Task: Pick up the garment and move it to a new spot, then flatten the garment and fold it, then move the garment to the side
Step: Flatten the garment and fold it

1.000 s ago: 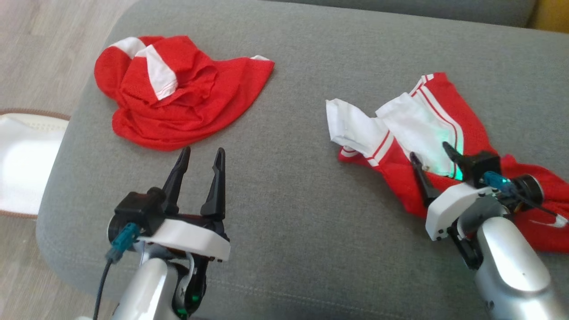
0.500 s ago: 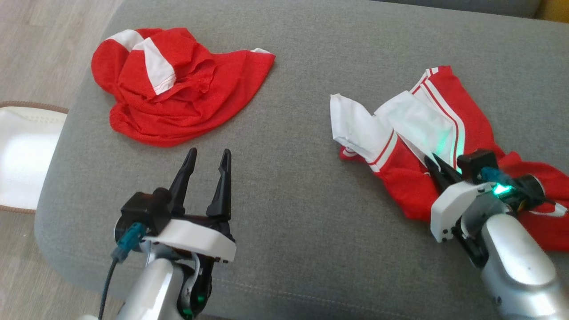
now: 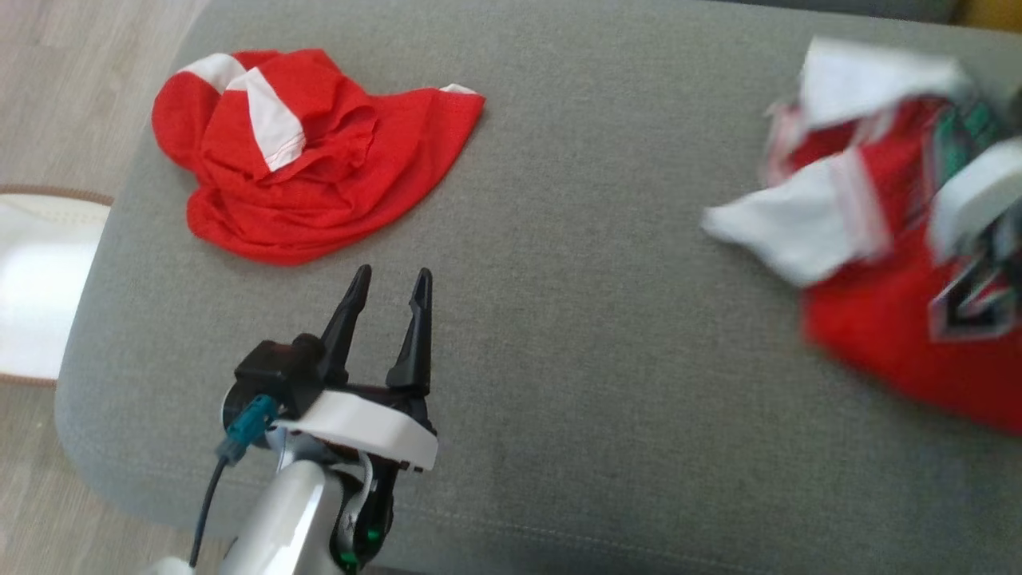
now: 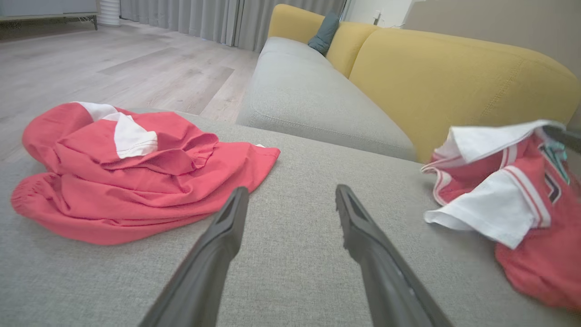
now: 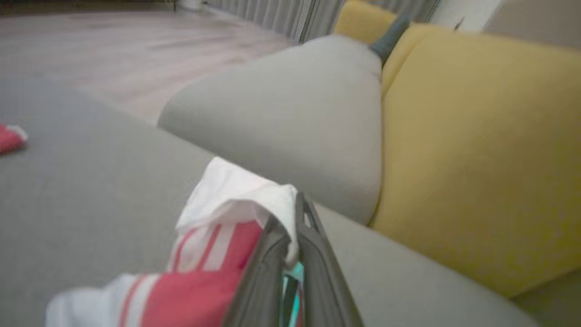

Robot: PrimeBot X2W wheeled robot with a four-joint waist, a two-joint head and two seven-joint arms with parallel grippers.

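The fingers of the right gripper (image 5: 297,204) are pressing together on a white fold of the red-and-white jersey (image 3: 870,335), which is hanging at the right side of the grey seat cushion (image 3: 599,335), its lower part seemingly trailing there. The left gripper (image 3: 393,275) is hovering, fingers spread, near a crumpled red mesh garment (image 3: 319,168). The pinch seems to be taking only a thin edge, so the cloth risks slipping free or dragging mid-carry.
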